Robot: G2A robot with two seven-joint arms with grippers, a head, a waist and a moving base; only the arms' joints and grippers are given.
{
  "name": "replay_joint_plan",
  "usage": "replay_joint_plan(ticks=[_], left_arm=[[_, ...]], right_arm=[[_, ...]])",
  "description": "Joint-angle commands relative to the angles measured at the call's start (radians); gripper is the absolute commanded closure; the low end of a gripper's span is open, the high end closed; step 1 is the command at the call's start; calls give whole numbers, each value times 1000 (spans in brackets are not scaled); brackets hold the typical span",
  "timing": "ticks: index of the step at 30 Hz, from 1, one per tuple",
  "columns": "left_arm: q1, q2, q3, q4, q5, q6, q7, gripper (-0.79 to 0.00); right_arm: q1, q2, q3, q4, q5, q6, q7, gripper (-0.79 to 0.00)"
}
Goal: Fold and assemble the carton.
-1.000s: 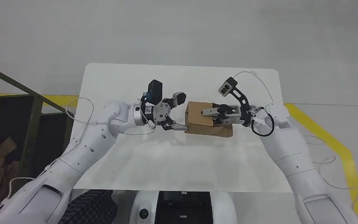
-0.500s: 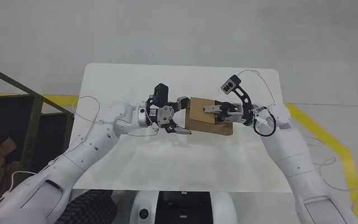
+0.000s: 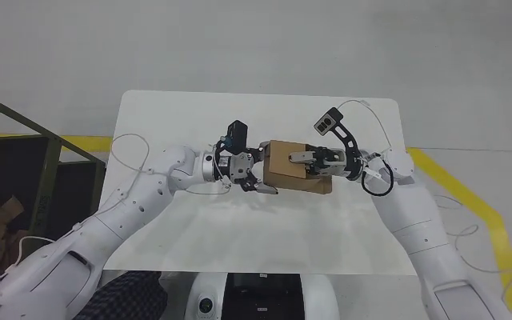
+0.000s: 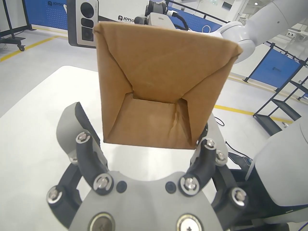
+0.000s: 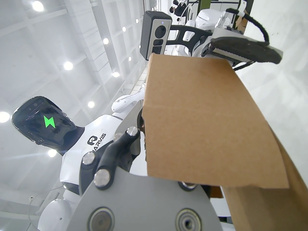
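A brown carton [image 3: 294,168] hangs a little above the middle of the white table [image 3: 176,240], its long side running left to right. My right gripper [image 3: 310,158] is shut on the carton's upper wall near its right half. In the right wrist view one panel of the carton [image 5: 204,126] covers much of the picture. My left gripper [image 3: 264,170] stands open at the carton's left end, one finger on each side. The left wrist view looks at the carton's end, its flaps folded in, with my left gripper [image 4: 144,123] straddling it and one finger [image 4: 211,133] against a corner.
A dark green rack [image 3: 36,176] with cardboard pieces stands off the table's left edge. A yellow floor line [image 3: 448,180] runs past the right side. Bare table lies in front of and behind the carton.
My left gripper has moved slightly right, so its open fingers now straddle the carton's left end. The right gripper has kept its hold and shifted the carton slightly.
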Motion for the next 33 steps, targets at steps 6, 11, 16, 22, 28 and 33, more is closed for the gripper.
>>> replay_joint_plan(ticks=[6, 11, 16, 22, 28, 33], left_arm=[[-7, 2, 14, 10, -3, 0, 8, -480], [-10, 4, 21, 11, -5, 0, 14, -489], [-12, 7, 27, 12, -10, 0, 22, -499], [-13, 11, 34, 15, -20, 0, 28, -477], [-13, 16, 38, 25, -30, 0, 36, -400], [-11, 22, 33, 30, -36, 0, 47, -419]], right_arm=[[2, -2, -4, -1, 1, 3, 0, 0], [6, -3, -7, 2, 3, 4, 1, 0], [10, -5, -9, 5, 4, 6, 1, 0], [14, -5, -5, 13, 6, 8, 1, -332], [10, 0, 14, 18, 5, 11, 5, -477], [-4, 11, 55, 21, 3, 9, 2, -551]])
